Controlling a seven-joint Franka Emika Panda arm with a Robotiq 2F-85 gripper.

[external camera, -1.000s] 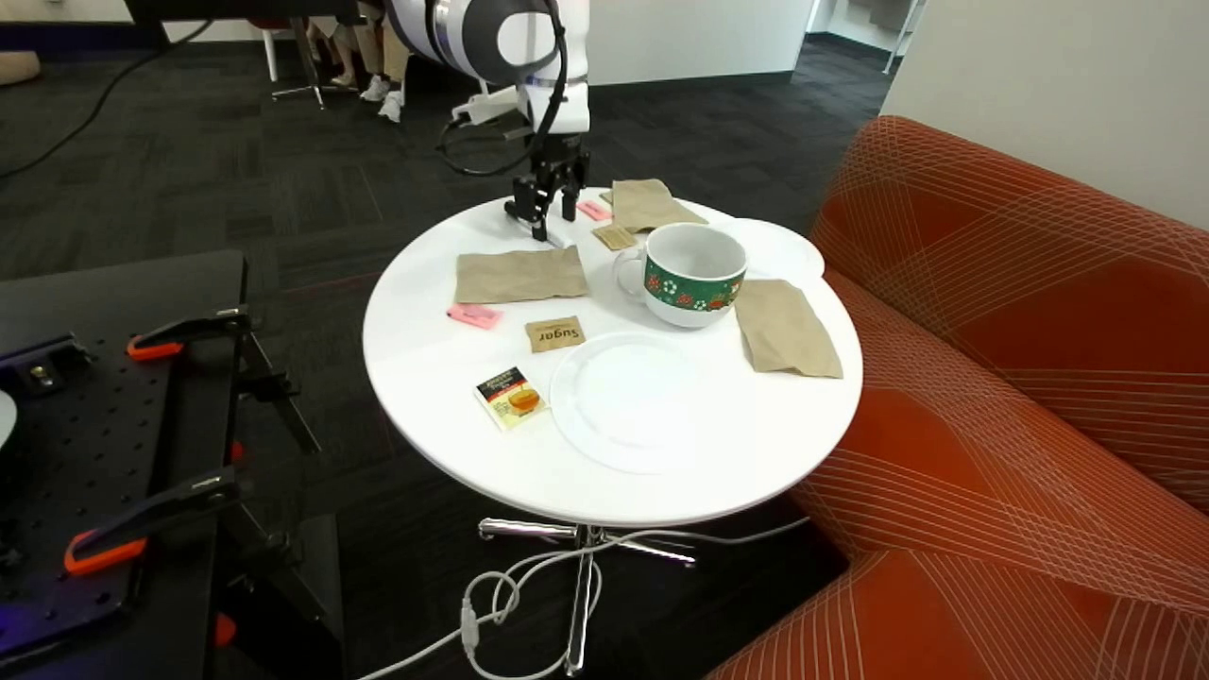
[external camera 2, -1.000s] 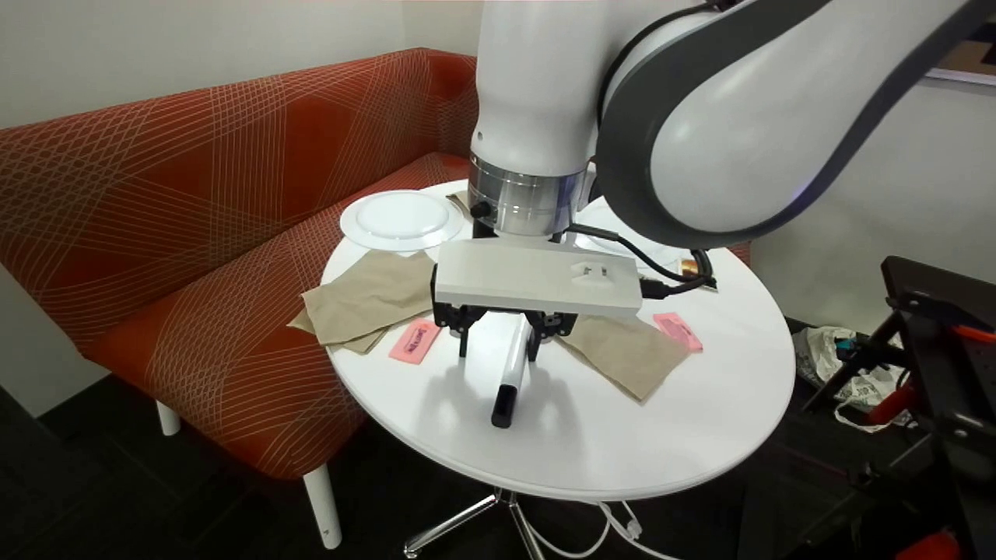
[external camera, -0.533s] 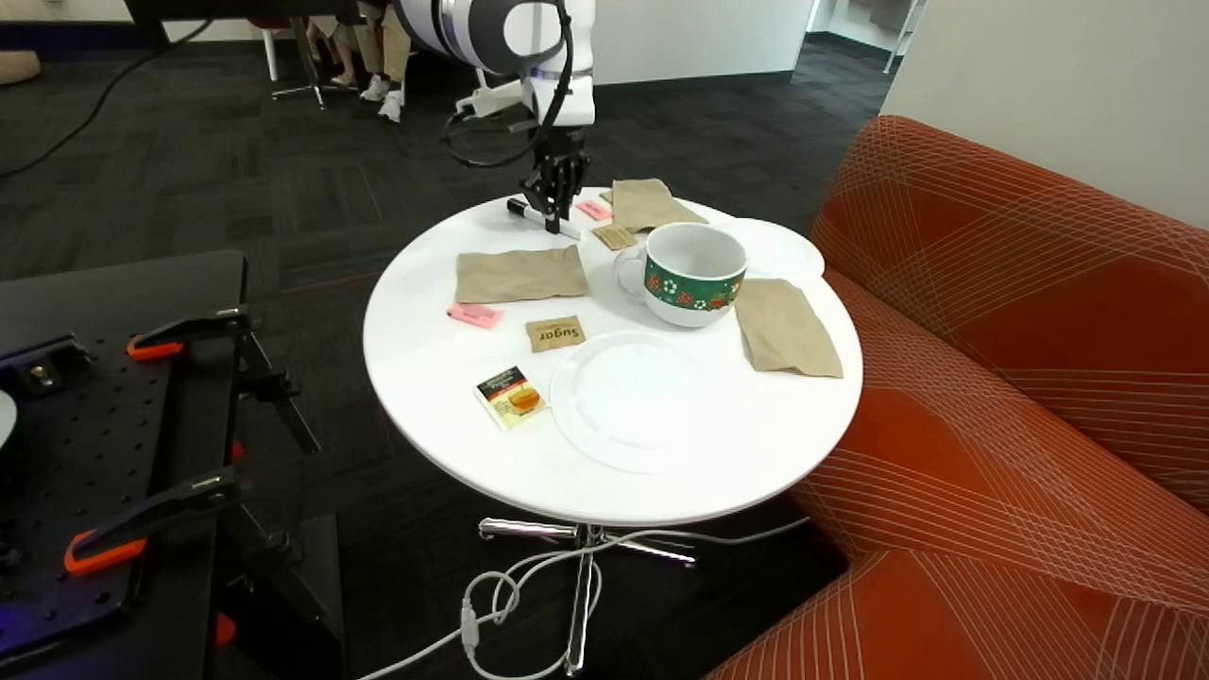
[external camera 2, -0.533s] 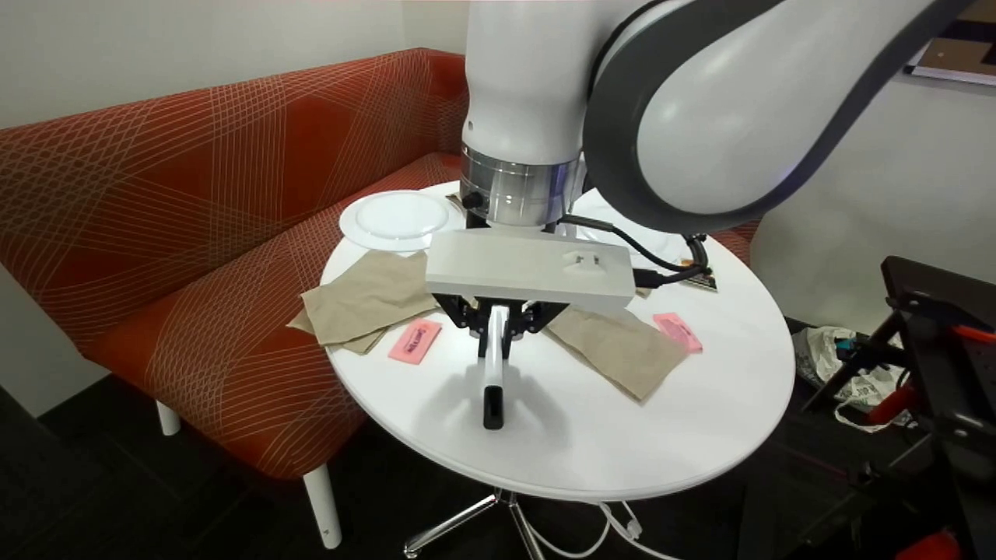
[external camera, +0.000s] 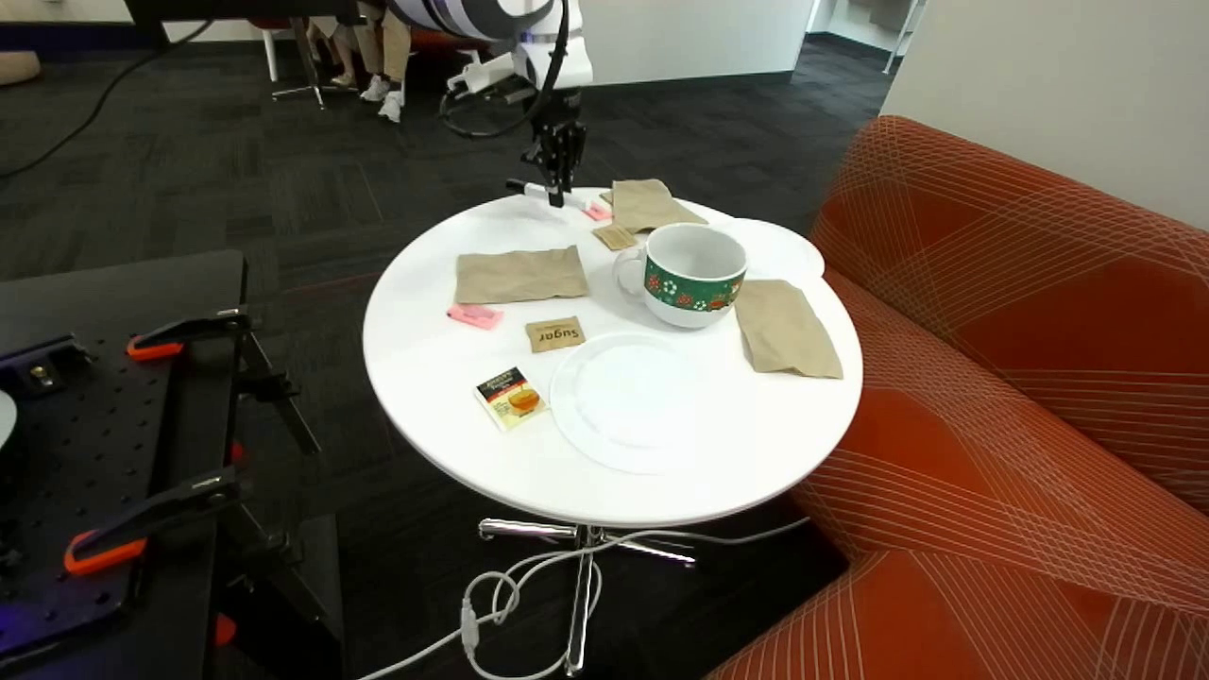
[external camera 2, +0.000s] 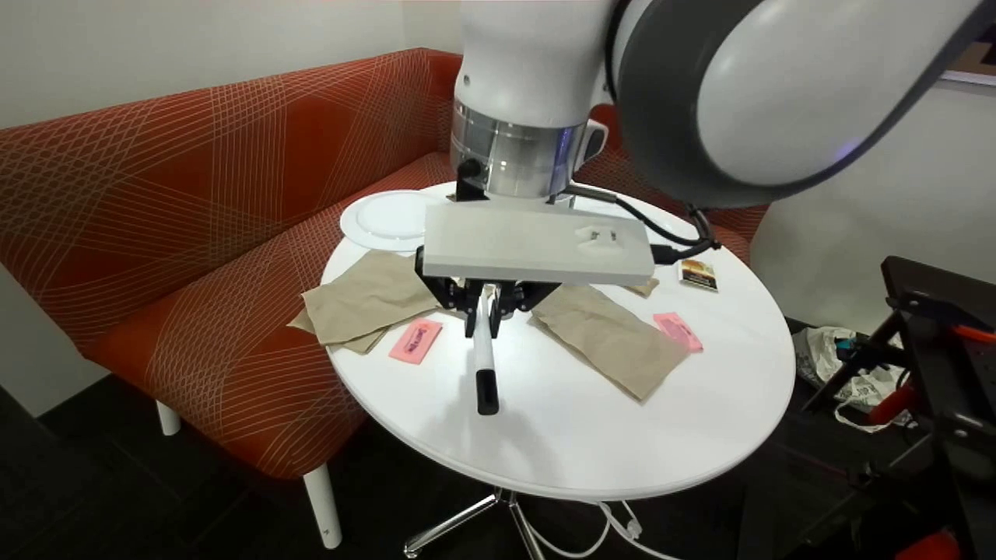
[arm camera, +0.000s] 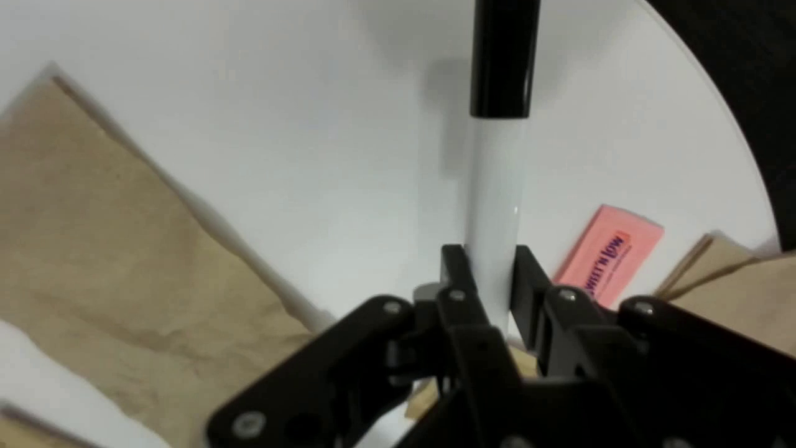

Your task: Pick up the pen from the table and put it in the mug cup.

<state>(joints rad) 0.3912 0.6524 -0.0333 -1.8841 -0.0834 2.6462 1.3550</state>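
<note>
Apparently a firm hold: gripper (arm camera: 489, 267) pinches the pen (external camera 2: 484, 350) by its white barrel, jaws in against both sides. Pen roughly level, just above the table (external camera: 425, 349), over the far side in an exterior view, black cap to the left. Mug (external camera: 694, 293) upright there, nearer and to the right, well apart.

Risks, my guess: pen arrives flat and bridges the rim, if the wrist does not tip it first. Grip looks off-centre, away from the cap, so a knock could swivel it. Too low a crossing would ram the mug's wall and shove it.

Count: pen 1, mug 1, table 1, plates (external camera: 633, 401) 2, pink packets (external camera: 475, 314) 2, tan packets (external camera: 554, 333) 2, yellow packet (external camera: 511, 398) 1, napkin piles (external camera: 522, 275) 3, layers unclear.
</note>
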